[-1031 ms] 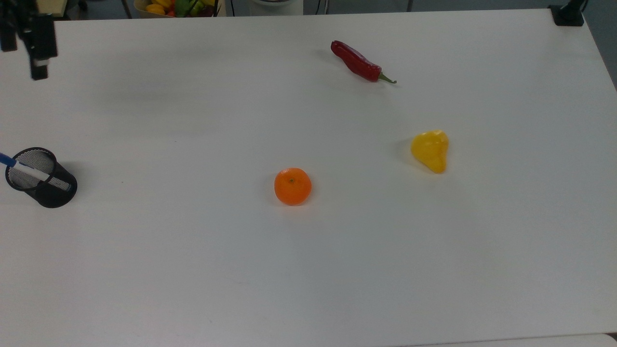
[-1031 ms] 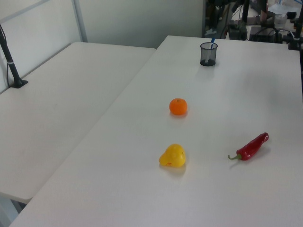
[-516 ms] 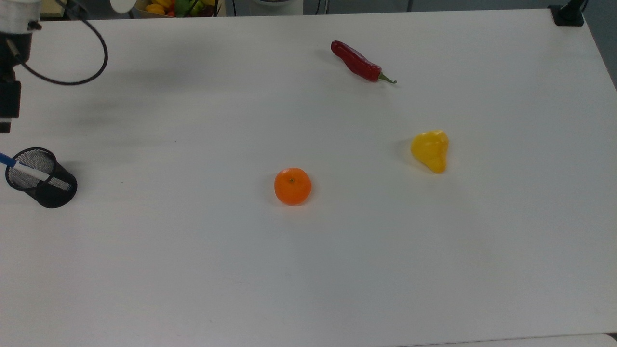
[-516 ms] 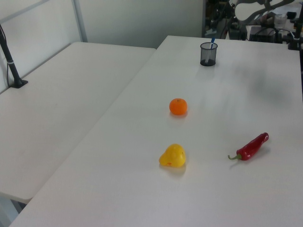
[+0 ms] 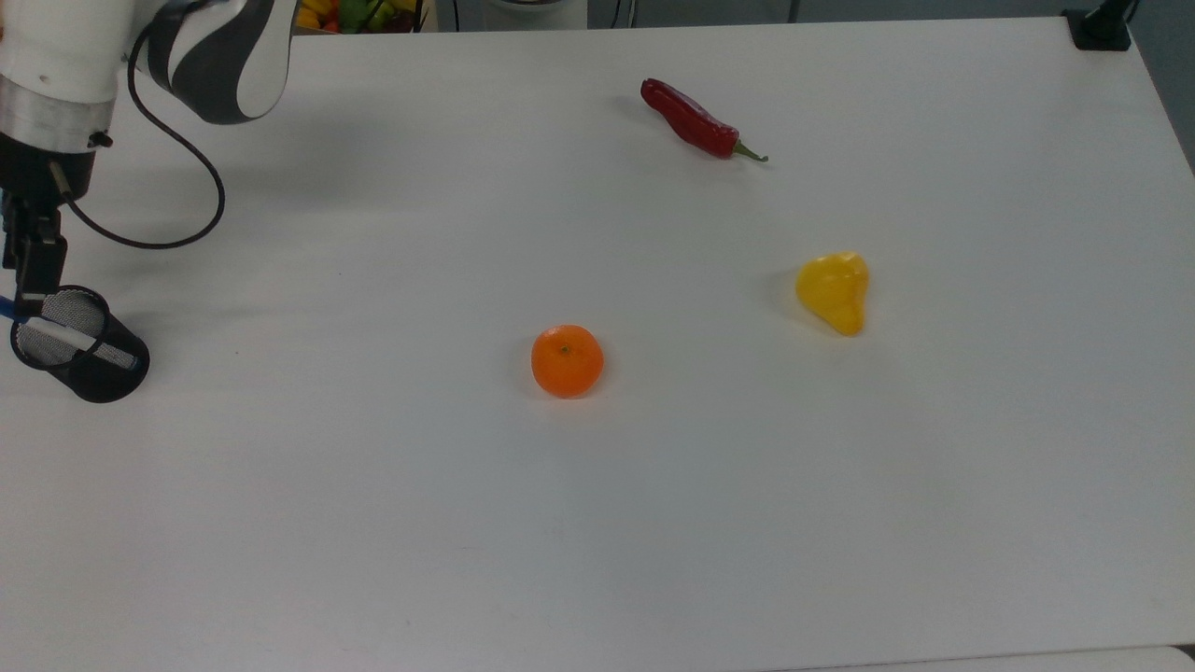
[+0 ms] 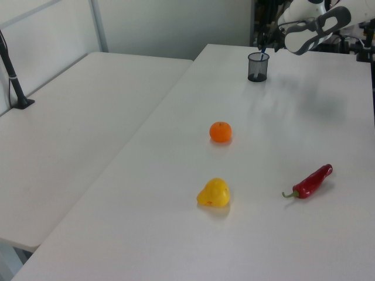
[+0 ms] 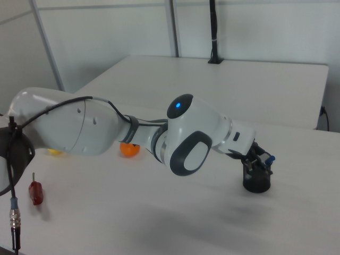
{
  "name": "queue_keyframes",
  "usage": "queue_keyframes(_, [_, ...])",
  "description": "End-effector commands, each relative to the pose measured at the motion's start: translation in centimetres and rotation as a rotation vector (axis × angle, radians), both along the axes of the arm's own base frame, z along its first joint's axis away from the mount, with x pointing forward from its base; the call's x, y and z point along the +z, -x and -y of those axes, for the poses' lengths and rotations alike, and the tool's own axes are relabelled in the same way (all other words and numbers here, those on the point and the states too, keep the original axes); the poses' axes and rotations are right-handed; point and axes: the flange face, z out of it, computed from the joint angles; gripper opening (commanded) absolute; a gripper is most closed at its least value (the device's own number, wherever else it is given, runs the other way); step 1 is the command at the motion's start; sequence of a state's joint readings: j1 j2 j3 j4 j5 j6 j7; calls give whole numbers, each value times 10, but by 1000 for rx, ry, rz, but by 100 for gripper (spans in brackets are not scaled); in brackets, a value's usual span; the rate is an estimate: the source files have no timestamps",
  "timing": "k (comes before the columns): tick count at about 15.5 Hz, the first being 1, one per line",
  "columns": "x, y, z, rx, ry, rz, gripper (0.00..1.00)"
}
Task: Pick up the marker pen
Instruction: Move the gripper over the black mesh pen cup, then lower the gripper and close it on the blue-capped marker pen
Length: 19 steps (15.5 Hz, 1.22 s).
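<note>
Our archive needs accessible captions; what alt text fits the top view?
At the top view's left edge, the gripper hangs over a black mesh pen cup holding the marker pen. An orange, a yellow pepper and a red chilli lie on the white table.

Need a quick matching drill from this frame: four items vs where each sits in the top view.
Items:
1. marker pen
2. red chili
3. orange
4. yellow pepper

Places, top view:
A. middle of the table
B. far edge, right of centre
C. inside the black mesh cup at the left edge
D. right of the orange

Pairs: 1-C, 2-B, 3-A, 4-D
</note>
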<state>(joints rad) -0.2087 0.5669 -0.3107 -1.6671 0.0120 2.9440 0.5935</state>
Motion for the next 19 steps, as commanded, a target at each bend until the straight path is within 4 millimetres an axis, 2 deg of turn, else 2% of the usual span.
queue_keyframes(1, [-21, -4, 4, -4, 25, 46, 66])
queue_keyframes(9, [-9, -6, 8, -4, 44, 87, 48])
queue_keyframes(15, [-8, -6, 8, 4, 50, 84, 9])
queue_keyframes(19, [6, -5, 8, 0, 51, 104, 2])
